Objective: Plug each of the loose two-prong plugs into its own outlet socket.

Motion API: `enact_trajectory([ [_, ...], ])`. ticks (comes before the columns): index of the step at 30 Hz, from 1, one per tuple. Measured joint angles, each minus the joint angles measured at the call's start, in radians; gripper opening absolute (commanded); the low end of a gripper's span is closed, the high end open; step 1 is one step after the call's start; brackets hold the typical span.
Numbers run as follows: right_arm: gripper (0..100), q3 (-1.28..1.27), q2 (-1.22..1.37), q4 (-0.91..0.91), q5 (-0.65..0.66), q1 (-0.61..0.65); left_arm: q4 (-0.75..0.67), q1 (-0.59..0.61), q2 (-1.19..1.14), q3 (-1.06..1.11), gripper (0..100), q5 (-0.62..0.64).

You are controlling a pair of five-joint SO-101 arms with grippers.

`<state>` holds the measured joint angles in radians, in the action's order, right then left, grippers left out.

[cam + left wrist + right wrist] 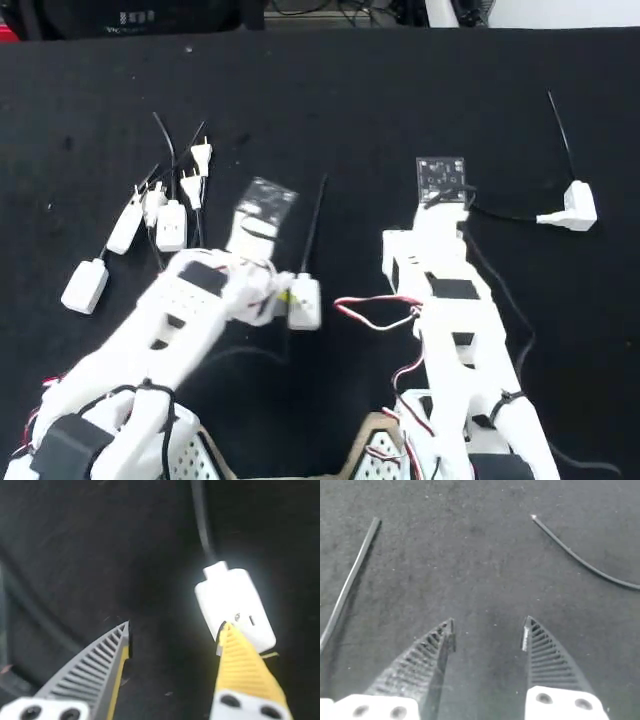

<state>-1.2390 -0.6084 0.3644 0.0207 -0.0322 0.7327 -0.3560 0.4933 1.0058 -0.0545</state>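
Observation:
A white outlet socket block (304,301) with a black cable lies near the table's middle. My left gripper (172,630) is open beside it, and its yellow fingertip (235,640) rests against the block's (234,607) end; nothing lies between the jaws. Several white two-prong plugs and socket blocks (170,222) lie clustered at the left, with one plug (201,155) farthest back. Another white plug (574,207) with its cable lies at the far right. My right gripper (487,627) is open over bare black cloth, right of centre (441,180).
Black cloth covers the table (360,110). A thin black cable (347,587) and another cable end (580,557) lie on either side ahead of the right gripper. A white block (85,285) sits at the cluster's near left.

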Motion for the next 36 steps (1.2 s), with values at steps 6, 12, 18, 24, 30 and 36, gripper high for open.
enact_trajectory([
  [6,19.8,0.000,0.000,0.000,0.000,-0.003,-0.029,-0.147,0.000,-0.025,28,0.017],
  [12,19.8,0.000,0.000,0.000,0.000,-0.003,-0.017,-0.031,0.000,-0.081,29,0.018],
  [18,19.8,0.000,0.000,0.000,0.000,-0.003,-0.014,-0.078,-0.002,-0.083,29,0.081],
  [24,19.8,0.000,0.000,0.000,0.000,-0.003,-0.071,-0.095,-0.002,-0.020,29,0.094],
  [30,19.8,0.000,0.000,0.000,0.000,-0.003,-0.077,0.054,0.005,0.094,28,0.097],
  [36,19.8,0.000,0.000,0.000,0.000,-0.003,-0.077,0.157,0.003,0.133,28,0.018],
])
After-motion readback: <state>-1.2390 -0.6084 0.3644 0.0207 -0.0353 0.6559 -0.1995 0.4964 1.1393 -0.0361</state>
